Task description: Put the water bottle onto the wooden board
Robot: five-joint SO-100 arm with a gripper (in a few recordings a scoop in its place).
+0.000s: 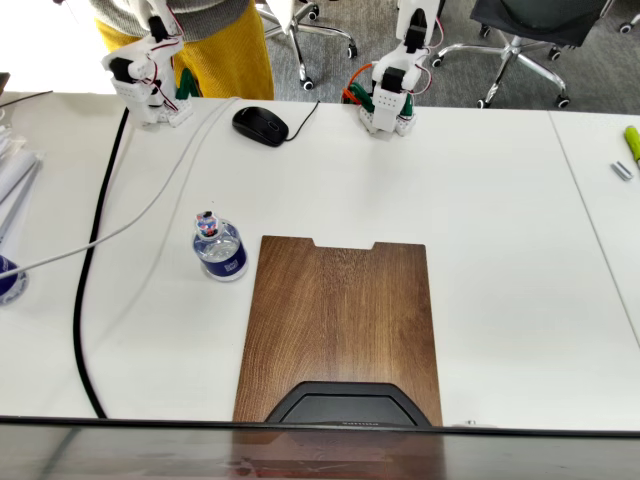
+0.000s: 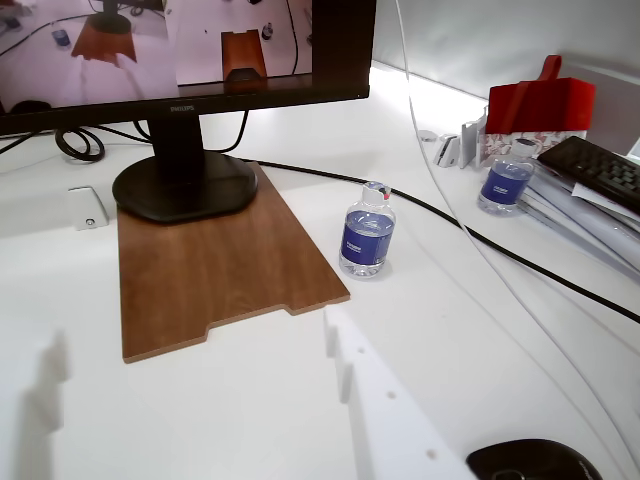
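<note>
Your water bottle [image 1: 220, 249] stands upright on the white surface [image 1: 480, 200], just beside the left long edge of the wooden board [image 1: 340, 320] in the fixed view, near the board's notched end but not on it. In the wrist view the same bottle [image 2: 367, 236] stands off the right edge of the board [image 2: 215, 265], with a narrow strip of surface between them. A monitor stand [image 2: 185, 185] rests on the board's far end in that view, and the notch faces your camera.

Your pincer [image 2: 190, 400] shows in the wrist view as two pale, blurred fingers [image 2: 375, 410] at the bottom of the picture, slightly apart with bare surface between them and nothing in their grip. It hangs well short of the bottle.

A black cable [image 1: 88, 300] runs down the left of the surface, and a computer mouse [image 1: 260, 125] lies beyond the board. A second small bottle [image 2: 505, 180] stands at the far right of the wrist view, beside a red box [image 2: 540, 105].
</note>
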